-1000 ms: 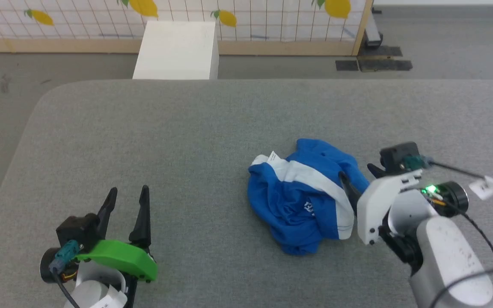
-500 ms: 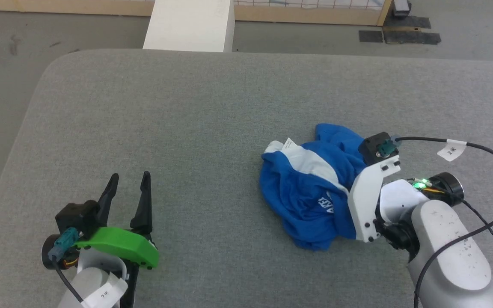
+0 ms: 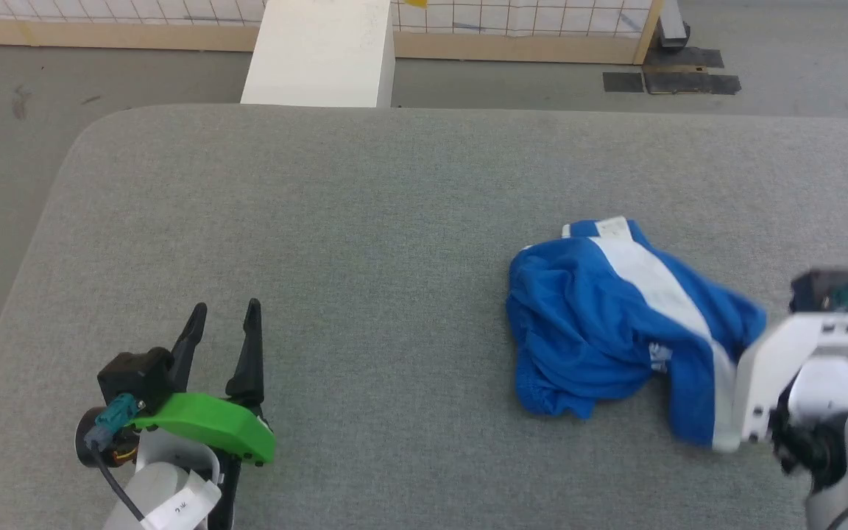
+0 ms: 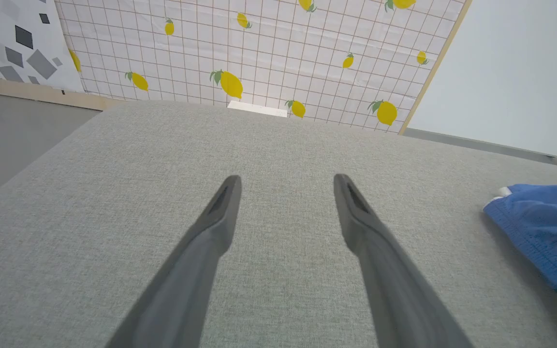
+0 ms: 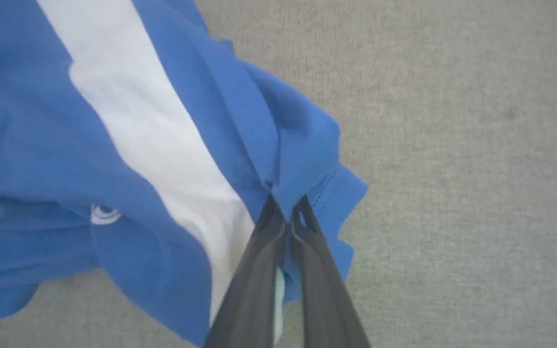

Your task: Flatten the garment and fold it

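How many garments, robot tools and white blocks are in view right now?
Garment: 1
Tools: 2 (left tool open; right tool shut on the garment)
White block beyond the table: 1
Total: 4

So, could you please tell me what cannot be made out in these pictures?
Head view: the white print on the garment is too small to read.
Right wrist view: the right gripper is shut on a fold, but how many layers it pinches is unclear.
Head view: that gripper's fingers are hidden behind its white bracket.
Left wrist view: the garment runs off the right edge.
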You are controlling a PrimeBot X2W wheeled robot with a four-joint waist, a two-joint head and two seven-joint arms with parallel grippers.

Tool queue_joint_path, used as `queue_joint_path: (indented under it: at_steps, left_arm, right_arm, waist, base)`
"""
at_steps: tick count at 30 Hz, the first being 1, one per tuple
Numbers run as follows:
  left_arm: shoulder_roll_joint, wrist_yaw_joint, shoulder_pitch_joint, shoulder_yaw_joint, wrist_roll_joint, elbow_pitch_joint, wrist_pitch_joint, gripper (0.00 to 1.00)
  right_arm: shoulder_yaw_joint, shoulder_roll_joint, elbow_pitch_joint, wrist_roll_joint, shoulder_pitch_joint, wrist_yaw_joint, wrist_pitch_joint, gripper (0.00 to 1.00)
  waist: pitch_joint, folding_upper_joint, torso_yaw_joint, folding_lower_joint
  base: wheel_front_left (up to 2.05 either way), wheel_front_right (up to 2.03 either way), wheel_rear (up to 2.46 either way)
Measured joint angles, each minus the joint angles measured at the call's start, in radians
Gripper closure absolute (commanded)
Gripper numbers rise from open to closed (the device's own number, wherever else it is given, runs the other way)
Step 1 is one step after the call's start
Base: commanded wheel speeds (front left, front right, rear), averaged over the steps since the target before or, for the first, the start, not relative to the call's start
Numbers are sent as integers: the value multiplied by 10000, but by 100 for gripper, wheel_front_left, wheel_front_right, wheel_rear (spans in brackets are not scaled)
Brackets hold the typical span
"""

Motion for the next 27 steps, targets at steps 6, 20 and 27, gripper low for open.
queue_joint_path:
  at_steps: [6, 20, 27]
  left_arm:
    - [-10, -75, -3, -58, -86, 132, 0, 0]
    - [-157, -77, 61, -205, -247, 314, 6, 0]
    - [-466, -341, -485, -654, -581, 311, 830, 0]
  right_arm:
    - [-272, 441, -33, 224, 675, 0, -499, 0]
    - [-1254, 593, -1369, 2360, 1535, 0, -4378, 0]
    - [-859, 598, -1381, 2566, 2004, 0, -4596, 0]
  waist:
    - [-56, 0, -84, 0]
    - [-681, 0, -202, 0]
    - [-755, 0, -673, 0]
  base:
    - [0, 0, 0]
    - [0, 0, 0]
    - [0, 0, 0]
